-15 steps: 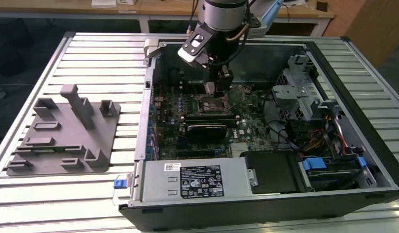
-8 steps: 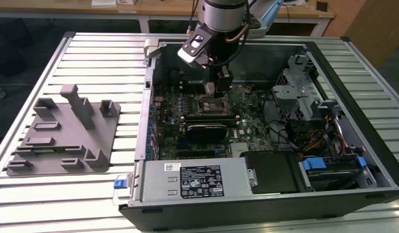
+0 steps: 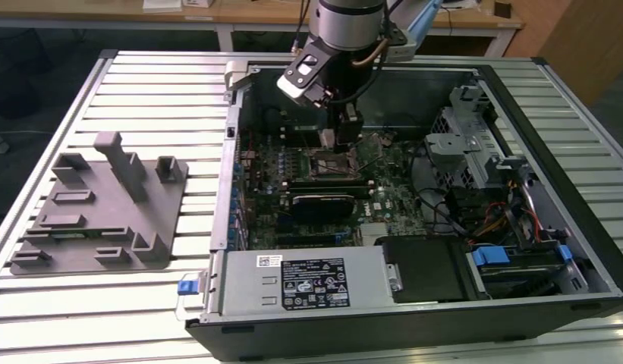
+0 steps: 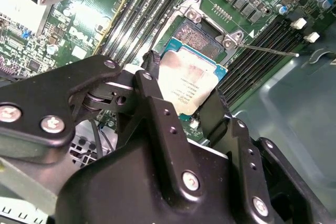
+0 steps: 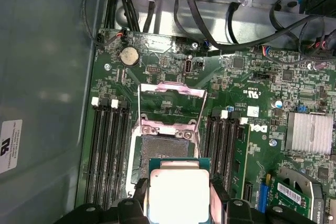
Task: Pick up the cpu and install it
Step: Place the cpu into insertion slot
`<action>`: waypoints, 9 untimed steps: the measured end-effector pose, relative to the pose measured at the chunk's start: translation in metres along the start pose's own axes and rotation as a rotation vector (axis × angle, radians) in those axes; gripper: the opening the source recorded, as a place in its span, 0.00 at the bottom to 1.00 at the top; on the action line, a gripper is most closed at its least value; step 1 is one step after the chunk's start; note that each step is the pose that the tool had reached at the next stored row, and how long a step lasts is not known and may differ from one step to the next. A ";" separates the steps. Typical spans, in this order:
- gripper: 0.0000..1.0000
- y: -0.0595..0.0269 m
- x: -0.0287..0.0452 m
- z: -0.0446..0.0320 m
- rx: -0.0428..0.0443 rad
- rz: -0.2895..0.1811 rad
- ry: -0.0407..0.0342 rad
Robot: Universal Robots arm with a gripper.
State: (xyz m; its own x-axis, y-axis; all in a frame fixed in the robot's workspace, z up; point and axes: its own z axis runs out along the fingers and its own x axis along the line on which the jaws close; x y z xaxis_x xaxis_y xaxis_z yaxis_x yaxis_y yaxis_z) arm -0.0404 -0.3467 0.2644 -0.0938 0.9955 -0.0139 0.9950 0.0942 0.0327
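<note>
- inside the open computer case (image 3: pixel 493 83), over the motherboard (image 3: pixel 387 163): arm (image 3: pixel 347 23) reaching down from above, fingers (image 3: pixel 344 135) low over the socket area.
- pinched between the two fingers (image 4: pixel 157 114): the cpu (image 4: pixel 191 85), gripped by two opposite edges, one finger pressed against each side.
- cpu orientation: shiny silver top facing the wrist cameras, thin green rim visible around it in both wrist views.
- cpu location: just over one edge of the socket (image 5: pixel 157 156), overlapping the frame and not squared up inside it; contact with the socket not determinable.
- socket state: open, contact field exposed, load plate (image 5: pixel 170 100) standing raised at the far side from the cpu, thin retention lever (image 4: pixel 268 51) swung out to one side.
- beside the socket, on both flanks: rows of black memory slots (image 5: pixel 107 145).
- elsewhere on the board in the first wrist view: round coin cell (image 5: pixel 128 55) and a ribbed silver heatsink (image 5: pixel 310 132), both well apart from the cpu.
- along the near edge of the case in the exterior view: grey power supply (image 3: pixel 301 280) with a dark label.
- on the slatted worktop (image 3: pixel 139 91), at the exterior view's left of the case: grey moulded fixture (image 3: pixel 99 212), apart from the case.
</note>
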 end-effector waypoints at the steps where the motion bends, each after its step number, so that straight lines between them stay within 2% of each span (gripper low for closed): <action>1: 0.55 0.0000 0.0000 0.0001 0.0000 0.002 0.0000; 9: 0.55 0.0000 0.0000 0.0012 0.0001 0.014 -0.0003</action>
State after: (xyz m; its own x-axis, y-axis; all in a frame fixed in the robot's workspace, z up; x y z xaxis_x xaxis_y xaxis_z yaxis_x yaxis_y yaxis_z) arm -0.0404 -0.3467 0.2632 -0.0797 0.9967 -0.0138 0.9962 0.0801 0.0328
